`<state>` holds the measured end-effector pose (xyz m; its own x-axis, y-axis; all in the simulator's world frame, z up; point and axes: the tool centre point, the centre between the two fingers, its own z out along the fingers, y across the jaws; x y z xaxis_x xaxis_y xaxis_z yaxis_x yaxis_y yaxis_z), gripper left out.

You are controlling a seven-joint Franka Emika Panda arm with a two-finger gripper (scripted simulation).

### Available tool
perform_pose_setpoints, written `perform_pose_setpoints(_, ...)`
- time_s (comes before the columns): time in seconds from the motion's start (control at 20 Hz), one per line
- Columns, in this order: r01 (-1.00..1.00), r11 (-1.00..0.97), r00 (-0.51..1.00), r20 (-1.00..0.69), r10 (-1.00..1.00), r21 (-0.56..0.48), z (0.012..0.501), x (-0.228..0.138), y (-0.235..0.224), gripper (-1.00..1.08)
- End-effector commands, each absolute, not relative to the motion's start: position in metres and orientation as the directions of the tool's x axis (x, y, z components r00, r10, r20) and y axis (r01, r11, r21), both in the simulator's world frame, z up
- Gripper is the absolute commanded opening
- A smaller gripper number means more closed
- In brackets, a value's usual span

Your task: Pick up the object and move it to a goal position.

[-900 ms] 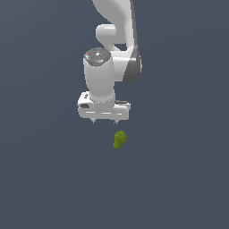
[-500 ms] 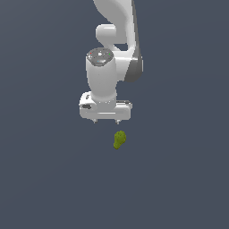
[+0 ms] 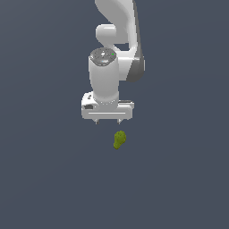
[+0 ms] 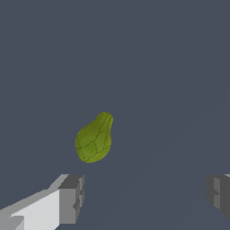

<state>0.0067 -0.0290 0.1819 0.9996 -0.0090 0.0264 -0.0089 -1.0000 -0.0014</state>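
The object (image 3: 119,139) is a small lumpy olive-green blob lying on the flat grey surface. In the wrist view the object (image 4: 95,138) shows a rounded end and a narrower end. My white gripper (image 3: 108,122) hangs just above and slightly toward the exterior view's left of it, fingers pointing down. The jaws stand wide apart, and the grey fingertips (image 4: 72,198) hold nothing between them. The object is apart from both fingers.
The white arm (image 3: 117,36) rises behind the gripper to the picture's upper edge. A plain dark grey surface (image 3: 44,179) fills everything else in both views.
The gripper has shifted slightly toward the exterior view's right, closer over the object. The object has stayed where it was and the jaws remain open.
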Motion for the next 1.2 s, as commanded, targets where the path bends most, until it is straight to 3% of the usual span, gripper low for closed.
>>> perform_pose_setpoints(0.0, -0.021, -1.0, 0.999, 0.026, -0.021, -0.002, 0.18, 0.007, -0.028, 1.0)
perform_pose_setpoints(1.15, -0.447, -0.895, 0.895, 0.006, -0.447, -0.012, 0.132, 0.013, 0.0, 1.0)
